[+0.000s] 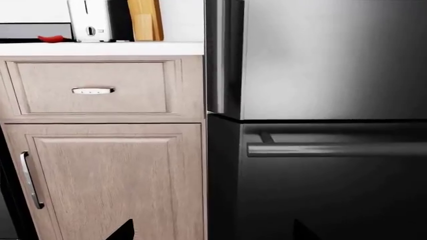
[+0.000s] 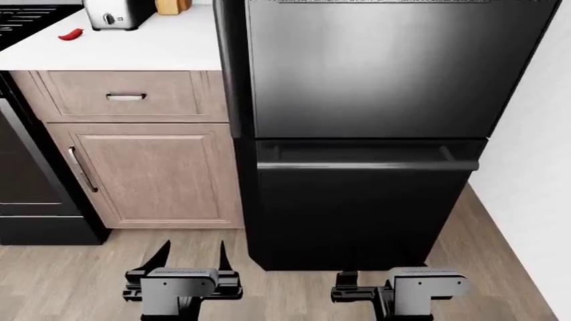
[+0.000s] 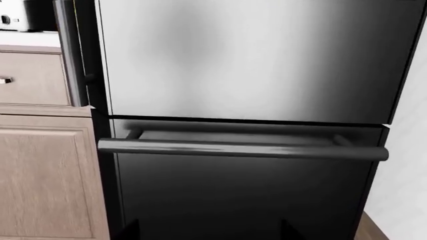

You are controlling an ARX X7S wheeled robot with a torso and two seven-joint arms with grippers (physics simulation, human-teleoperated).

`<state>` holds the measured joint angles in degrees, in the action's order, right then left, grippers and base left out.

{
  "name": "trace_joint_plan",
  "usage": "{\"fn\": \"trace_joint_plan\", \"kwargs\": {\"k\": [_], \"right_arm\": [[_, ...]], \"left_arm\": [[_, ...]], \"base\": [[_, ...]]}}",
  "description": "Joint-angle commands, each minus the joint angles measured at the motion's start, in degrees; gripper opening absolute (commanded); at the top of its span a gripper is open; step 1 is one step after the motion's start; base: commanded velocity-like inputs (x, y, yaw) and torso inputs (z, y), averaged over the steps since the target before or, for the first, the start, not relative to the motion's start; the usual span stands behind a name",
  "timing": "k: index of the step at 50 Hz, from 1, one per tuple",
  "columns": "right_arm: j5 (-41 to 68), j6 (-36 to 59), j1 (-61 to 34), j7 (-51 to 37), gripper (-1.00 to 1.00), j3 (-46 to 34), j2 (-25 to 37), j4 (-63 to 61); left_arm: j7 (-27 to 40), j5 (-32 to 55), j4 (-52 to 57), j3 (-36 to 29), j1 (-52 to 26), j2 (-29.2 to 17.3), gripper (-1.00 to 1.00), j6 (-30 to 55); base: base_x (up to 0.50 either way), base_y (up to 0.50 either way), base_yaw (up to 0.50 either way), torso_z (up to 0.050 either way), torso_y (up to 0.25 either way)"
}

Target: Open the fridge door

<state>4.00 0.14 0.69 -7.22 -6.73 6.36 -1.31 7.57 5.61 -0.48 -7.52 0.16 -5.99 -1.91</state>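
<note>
Fridge door: the large glossy dark-steel upper panel of the tall fridge (image 2: 384, 73) fills the head view from 12 to 2 o'clock; it sits flush and closed.
Door handle: a long vertical dark bar handle (image 2: 234, 67) runs down the door's edge nearest the cabinet, at about 9 o'clock from the panel's middle; in the right wrist view it shows as a steel bar (image 3: 70, 55).
Lower drawer: a black drawer front with a horizontal bar handle (image 2: 366, 165) lies directly under the door, at 6 o'clock from it, also closed.
Cabinet: a light wood cabinet door with a vertical metal pull (image 2: 160, 177) stands just beside the fridge at 9 o'clock, with a wood drawer and small silver pull (image 2: 125, 97) above it.
Counter: a white countertop (image 2: 170, 47) carries a white toaster (image 2: 116, 13), a small red pepper (image 2: 69, 33) and a tan wooden block (image 2: 171, 6), all at 10 to 11 o'clock.
Oven: a black range front (image 2: 27, 180) at the far 9 o'clock edge.
Left gripper: the black two-finger gripper (image 2: 192, 254) at 7 o'clock, fingers spread apart, holding nothing, well apart from the handle.
Right gripper: the black gripper (image 2: 346, 286) at 5 o'clock, low before the drawer; its fingers are spread apart.
In the way: nothing lies between either gripper and the vertical handle.
</note>
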Motion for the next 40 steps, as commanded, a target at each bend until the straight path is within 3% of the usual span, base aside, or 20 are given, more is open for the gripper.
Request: {"fn": "trace_joint_plan", "kwargs": {"k": [1,40], "right_arm": [[0.7,-0.2,0.1,-0.7,1.00,-0.6,0.6,-0.1],[2.0,-0.4,-0.2,-2.6,1.00,-2.5,2.1,0.1]], "left_arm": [[0.8,0.6,0.0,-0.7,-0.1,-0.7,1.00,-0.1],[2.8,1.9,0.1,-2.6,-0.1,-2.2,1.00,-0.7]], "base": [[0.22,0.00,0.00,0.000,0.000],[0.15,0.00,0.00,0.000,0.000]]}}
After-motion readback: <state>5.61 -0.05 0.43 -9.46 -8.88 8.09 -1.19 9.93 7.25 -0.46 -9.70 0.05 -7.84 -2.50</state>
